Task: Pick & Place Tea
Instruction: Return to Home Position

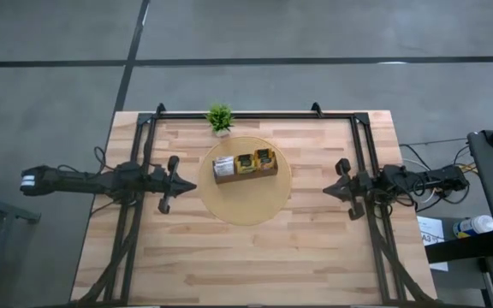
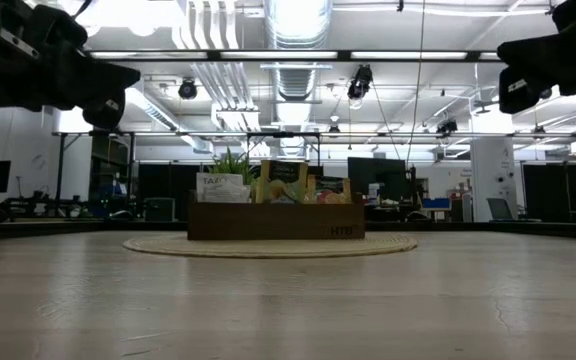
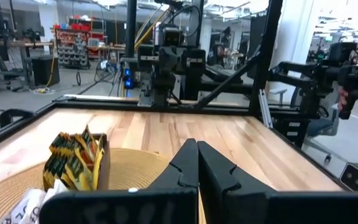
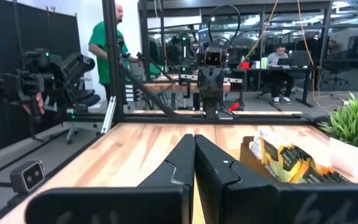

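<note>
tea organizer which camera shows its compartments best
The high view: it looks straight down on the organizer, so all sections and their sachets show. The low view gives its front wall and sachet tops; each wrist view catches one end, partly cut off.

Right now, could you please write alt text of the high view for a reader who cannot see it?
Seen from above, a tray filled with tea sits on a round mat in the middle of a wooden table, with a small plant just beyond it. The left gripper and right gripper, both shut and empty, point at the mat from either side.
</note>
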